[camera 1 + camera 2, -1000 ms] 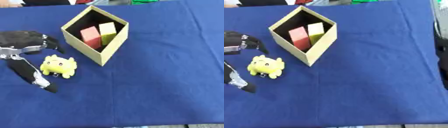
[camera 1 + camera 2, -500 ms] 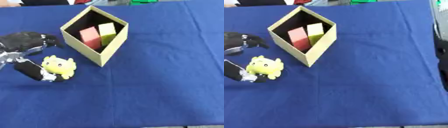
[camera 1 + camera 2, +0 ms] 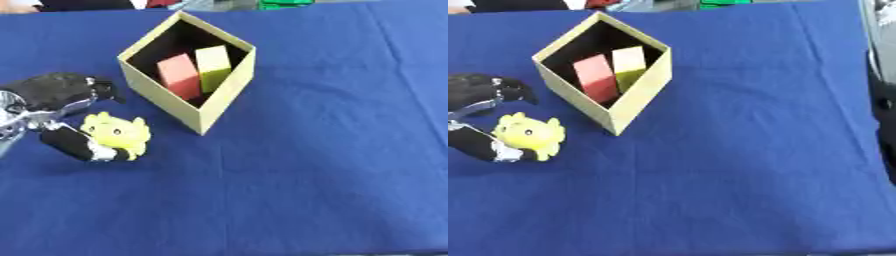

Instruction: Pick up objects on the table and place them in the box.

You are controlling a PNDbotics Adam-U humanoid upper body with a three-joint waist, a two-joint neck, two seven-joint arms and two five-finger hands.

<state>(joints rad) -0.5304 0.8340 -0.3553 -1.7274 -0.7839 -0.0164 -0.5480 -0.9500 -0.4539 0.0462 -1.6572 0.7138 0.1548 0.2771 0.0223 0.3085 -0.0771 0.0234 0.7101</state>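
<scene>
A small yellow plush toy lies on the blue cloth, left of the open tan box. Inside the box stand a red block and a yellow block. My left hand comes in from the left edge and brackets the toy. Its thumb lies against the toy's lower left side. The curled fingers arch just behind the toy's top. The toy rests on the cloth. My right hand shows in neither view.
The blue cloth covers the whole table, with wide room to the right of and in front of the box. Something dark shows past the table's right edge. Green and red items lie beyond the far edge.
The thumb, stretched out in front of the toy a second ago, has swung in against the toy. The fingers have curled closer behind it. Box and blocks are unmoved.
</scene>
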